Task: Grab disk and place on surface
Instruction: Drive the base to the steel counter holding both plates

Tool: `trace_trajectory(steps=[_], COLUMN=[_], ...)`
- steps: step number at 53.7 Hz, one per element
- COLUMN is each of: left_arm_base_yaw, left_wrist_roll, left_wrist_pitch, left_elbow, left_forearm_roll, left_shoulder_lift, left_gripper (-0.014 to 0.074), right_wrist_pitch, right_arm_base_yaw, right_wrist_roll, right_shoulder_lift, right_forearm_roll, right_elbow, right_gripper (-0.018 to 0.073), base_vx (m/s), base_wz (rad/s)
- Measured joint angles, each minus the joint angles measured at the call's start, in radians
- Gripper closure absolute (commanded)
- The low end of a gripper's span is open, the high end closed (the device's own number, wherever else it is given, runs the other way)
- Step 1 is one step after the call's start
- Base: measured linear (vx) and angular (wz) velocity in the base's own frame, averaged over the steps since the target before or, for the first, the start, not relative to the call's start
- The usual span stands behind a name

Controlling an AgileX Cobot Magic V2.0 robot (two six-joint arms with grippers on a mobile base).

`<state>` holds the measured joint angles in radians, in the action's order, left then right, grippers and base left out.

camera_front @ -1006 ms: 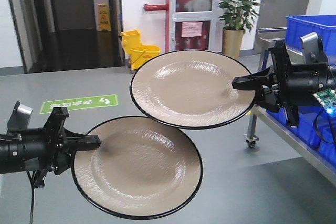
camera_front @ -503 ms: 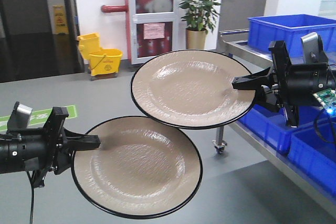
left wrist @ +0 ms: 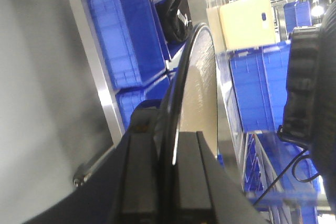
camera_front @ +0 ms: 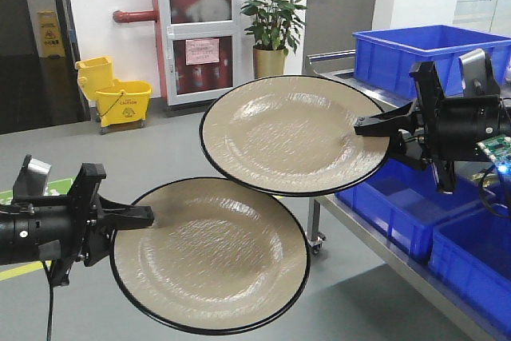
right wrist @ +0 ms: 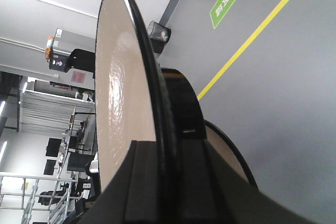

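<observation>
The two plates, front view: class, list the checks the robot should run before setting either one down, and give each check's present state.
1. Left gripper clamped on the lower plate rim: ok.
2. Right gripper clamped on the upper plate rim: ok.
3. Both plates held roughly level: ok.
4. Plates clear of each other: cannot tell; their edges overlap in the front view.
5. Placing surface in view: cannot tell; a steel bench with blue bins is in view, but it may not be the surface meant.
</observation>
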<state>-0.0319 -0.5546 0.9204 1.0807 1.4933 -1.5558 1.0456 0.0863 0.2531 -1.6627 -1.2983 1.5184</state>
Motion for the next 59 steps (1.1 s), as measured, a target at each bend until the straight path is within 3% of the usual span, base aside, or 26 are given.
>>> trace_trajectory(steps=[34,59], left_arm_base_yaw=[0.000,0.000], left_wrist_roll=[0.000,0.000], left_wrist_pitch=[-0.003,-0.009], left_elbow=[0.000,0.000], left_forearm_roll=[0.000,0.000], left_shoulder_lift=[0.000,0.000], left_gripper=[0.0601,0.0601], right_wrist_pitch=[0.001,0.000], right_arm_base_yaw=[0.000,0.000], right_wrist_roll=[0.000,0.000], right_shoulder_lift=[0.000,0.000], right_forearm_roll=[0.000,0.000], right_elbow=[0.000,0.000], right_gripper=[0.0567,0.0567], base_vx=[0.38,0.33], base_wz=[-0.09,-0.45])
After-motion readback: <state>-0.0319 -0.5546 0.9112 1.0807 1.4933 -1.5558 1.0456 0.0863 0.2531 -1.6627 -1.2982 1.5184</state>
